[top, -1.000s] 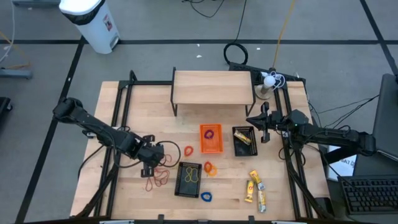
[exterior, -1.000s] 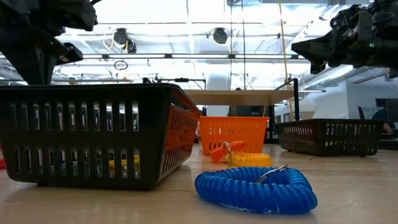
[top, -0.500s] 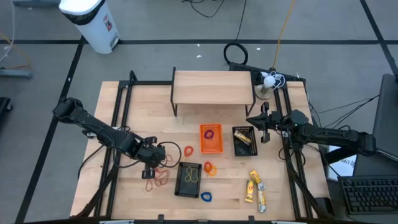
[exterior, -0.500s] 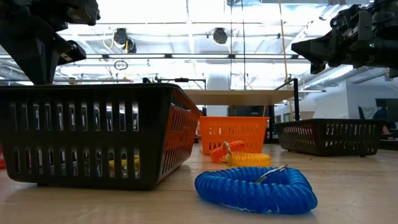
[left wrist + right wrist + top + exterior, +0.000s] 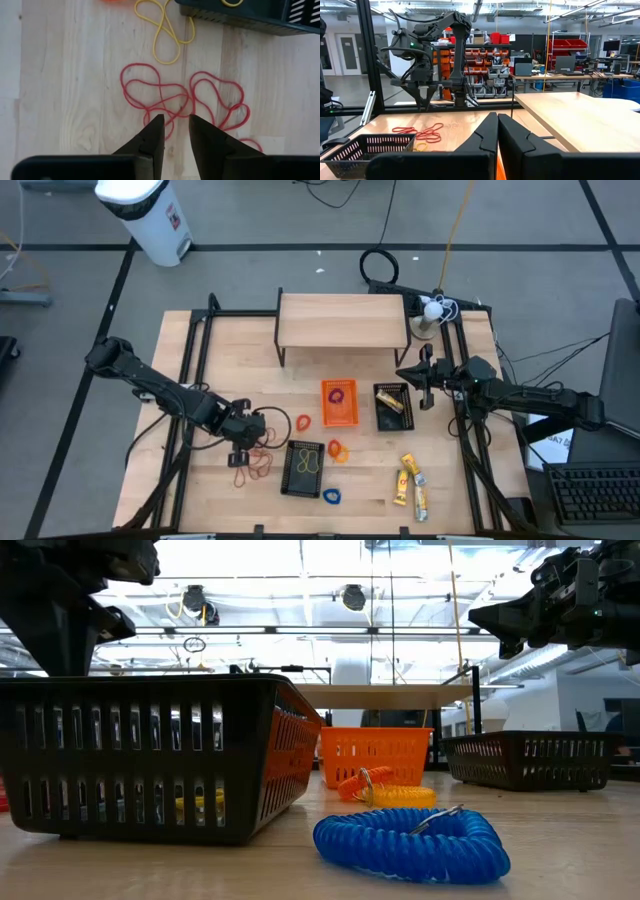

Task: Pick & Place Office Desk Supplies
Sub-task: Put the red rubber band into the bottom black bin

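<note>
Currently, left gripper, fingers narrowly apart, hovers over tangled thin red rubber-band loops; right gripper, fingers together, waits above black mesh basket.

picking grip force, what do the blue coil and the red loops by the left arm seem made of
Blue coil: likely glossy plastic, judging by its tightly wound, shiny spiral; a metal ring shows on top.
Red loops: probably rubber, thin matte strands lying limp and tangled flat on the wood, just ahead of the left end effector.

Three baskets, four yellow packets, two arms, one shelf.
</note>
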`<control>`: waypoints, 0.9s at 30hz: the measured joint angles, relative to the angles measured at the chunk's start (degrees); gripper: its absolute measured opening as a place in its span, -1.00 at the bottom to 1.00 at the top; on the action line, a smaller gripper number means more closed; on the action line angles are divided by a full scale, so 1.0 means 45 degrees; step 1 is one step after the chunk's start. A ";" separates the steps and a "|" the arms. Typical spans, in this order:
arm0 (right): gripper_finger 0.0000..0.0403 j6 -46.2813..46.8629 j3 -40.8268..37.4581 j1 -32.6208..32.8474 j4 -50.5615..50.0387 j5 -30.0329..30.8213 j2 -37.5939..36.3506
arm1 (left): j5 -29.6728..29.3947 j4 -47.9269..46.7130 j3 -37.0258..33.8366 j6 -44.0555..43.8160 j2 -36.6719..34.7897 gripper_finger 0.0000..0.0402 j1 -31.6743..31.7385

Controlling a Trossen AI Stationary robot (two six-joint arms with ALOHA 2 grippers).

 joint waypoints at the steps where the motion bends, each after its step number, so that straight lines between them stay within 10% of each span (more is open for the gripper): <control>1: -0.98 0.0000 0.0000 0.0004 0.0000 0.0000 0.0001 | -0.0044 0.0000 0.0000 0.0000 0.0000 -0.55 0.0000; 27: -0.98 0.0000 -0.0002 -0.0001 -0.0001 0.0000 0.0000 | 0.1244 0.2113 -0.3322 -0.0123 0.0000 -0.55 -0.0562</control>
